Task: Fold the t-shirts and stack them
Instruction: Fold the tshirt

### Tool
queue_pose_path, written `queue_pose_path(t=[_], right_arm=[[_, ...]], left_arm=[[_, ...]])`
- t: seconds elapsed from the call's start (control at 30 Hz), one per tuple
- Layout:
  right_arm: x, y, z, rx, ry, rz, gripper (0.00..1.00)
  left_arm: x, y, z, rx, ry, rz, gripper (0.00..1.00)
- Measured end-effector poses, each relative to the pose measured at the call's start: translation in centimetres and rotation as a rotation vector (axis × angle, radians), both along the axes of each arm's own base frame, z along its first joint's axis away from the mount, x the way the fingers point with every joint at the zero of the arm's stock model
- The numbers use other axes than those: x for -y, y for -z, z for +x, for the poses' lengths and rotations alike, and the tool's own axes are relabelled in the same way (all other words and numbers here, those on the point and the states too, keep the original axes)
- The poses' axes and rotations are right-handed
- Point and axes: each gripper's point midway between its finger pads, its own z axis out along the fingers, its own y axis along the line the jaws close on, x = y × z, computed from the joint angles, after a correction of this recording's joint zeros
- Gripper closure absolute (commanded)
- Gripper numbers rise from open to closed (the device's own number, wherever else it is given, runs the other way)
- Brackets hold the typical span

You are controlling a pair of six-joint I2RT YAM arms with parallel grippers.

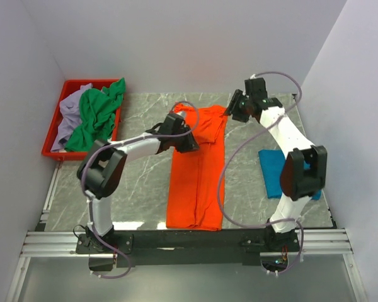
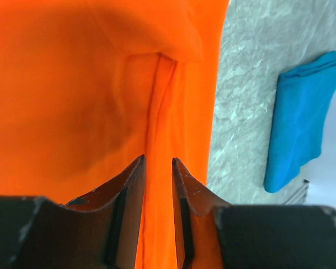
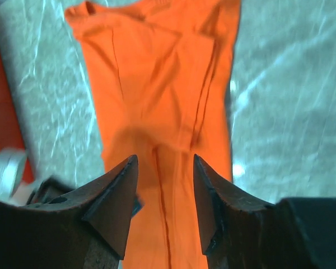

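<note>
A bright orange t-shirt (image 1: pixel 195 182) lies on the marble table as a long narrow strip, collar end away from the arm bases. My left gripper (image 1: pixel 188 141) hovers over its far left part, jaws a little apart, orange cloth (image 2: pixel 73 101) showing in the gap (image 2: pixel 158 159). At the shirt's far right corner my right gripper (image 1: pixel 233 108) is open over the cloth (image 3: pixel 157 84), with nothing between its fingers (image 3: pixel 165 158). A folded teal t-shirt (image 1: pixel 272 170) (image 2: pixel 302 117) lies on the right. The green t-shirt (image 1: pixel 97 116) and the lavender t-shirt (image 1: pixel 68 116) sit crumpled in the tray.
The red plastic tray (image 1: pixel 91 82) stands at the far left against the white wall. White walls close the table on three sides. The right arm's elbow hangs over the teal t-shirt.
</note>
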Motion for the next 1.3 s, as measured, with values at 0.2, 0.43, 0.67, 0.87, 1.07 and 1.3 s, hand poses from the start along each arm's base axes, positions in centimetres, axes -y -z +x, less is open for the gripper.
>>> queue_pose_path(t=[0.2,0.43,0.67,0.87,1.07,1.3], right_arm=[[0.3,5.1,-4.9,-0.082,0.004,0.034,0.51],[0.9,11.1,-12.3,-0.207,0.004,0.049,0.52],[-0.6,9.6,-17.6,-0.113,-0.052,0.076,0.52],[-2.5,9.1,-21.8,-0.062,-0.125,0.089,0.52],[-2.4,8.8,-24.8,-0.037,-0.132,0.114,0.52],[-3.4,9.0,-28.2,-0.036,-0.184,0.143,0.51]], left_arm=[[3.5,2.1,0.6,0.007,0.048,0.074,0.69],[4.5,4.7,1.8,-0.001,0.045,0.135,0.71],[4.7,4.6,3.2,0.02,0.014,0.175,0.72],[5.4,5.3,4.1,0.028,0.009,0.181,0.73],[5.3,5.4,4.2,0.024,0.003,0.192,0.84],[5.0,5.5,4.3,0.027,-0.011,0.209,0.99]])
